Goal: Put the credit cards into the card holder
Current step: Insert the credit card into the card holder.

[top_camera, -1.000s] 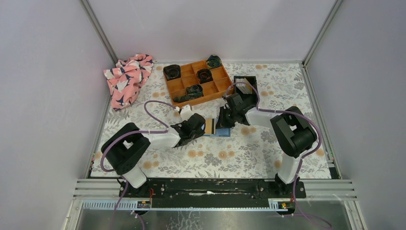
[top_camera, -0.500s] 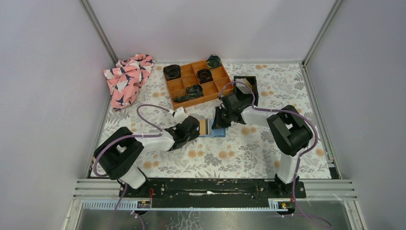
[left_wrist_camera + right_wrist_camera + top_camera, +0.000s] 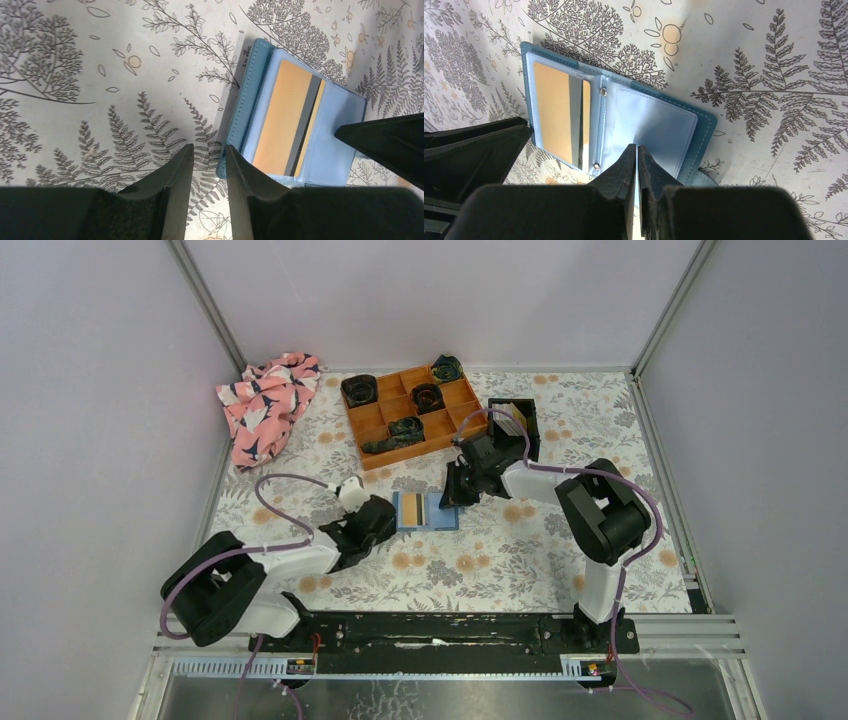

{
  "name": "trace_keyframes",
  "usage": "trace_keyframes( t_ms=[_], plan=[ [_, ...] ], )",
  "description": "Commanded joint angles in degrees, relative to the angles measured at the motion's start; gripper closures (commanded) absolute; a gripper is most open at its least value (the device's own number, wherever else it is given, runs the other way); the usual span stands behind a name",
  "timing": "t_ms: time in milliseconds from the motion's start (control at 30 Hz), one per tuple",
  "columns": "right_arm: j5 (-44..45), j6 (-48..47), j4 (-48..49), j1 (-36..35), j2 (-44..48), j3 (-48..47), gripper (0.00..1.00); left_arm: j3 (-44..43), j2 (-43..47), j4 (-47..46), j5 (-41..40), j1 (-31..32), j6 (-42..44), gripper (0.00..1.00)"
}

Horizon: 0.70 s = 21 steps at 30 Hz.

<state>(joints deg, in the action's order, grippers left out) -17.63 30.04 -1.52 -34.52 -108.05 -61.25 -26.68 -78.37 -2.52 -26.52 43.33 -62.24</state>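
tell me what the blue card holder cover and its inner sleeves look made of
Card holder cover: matte teal leather or faux leather, judging by the stitched edge. Sleeves: clear glossy plastic, showing sheen and the orange card through it.

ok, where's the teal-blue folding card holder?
Top view, mid-table: card holder lies open between left gripper and right gripper, in front of the orange compartment tray.

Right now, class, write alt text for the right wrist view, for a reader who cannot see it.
An open teal card holder lies flat on a fern-print cloth, with an orange card bearing a dark stripe tucked in its left half. The right gripper, fingers almost together, covers its lower edge.
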Motion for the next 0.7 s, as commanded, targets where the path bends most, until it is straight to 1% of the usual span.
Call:
trace_keyframes(
  t_ms=[0,200,467,667],
  plan=[
    [1.63,-0.68,-2.19,-0.82,-1.50,-1.77,0.88,1.82,3.36,-1.14,-3.11,-0.32,0.14,0.62],
    [2.22,-0.86,-2.90,-2.22,-1.53,-3.00,0.89,3.16,5.18,-1.02,-4.96,-0.56,-0.43,0.61],
    [4.10,-0.60,-3.89,-5.28,-2.51,-4.63,0.88,1.63,-1.42,-0.80,-3.77,-0.96,0.29,0.67],
    [4.88,-0.52,-4.51,-6.71,-3.29,-5.78,0.88,2.24,-3.52,-3.60,-2.38,-0.97,1.16,0.70]
  ],
)
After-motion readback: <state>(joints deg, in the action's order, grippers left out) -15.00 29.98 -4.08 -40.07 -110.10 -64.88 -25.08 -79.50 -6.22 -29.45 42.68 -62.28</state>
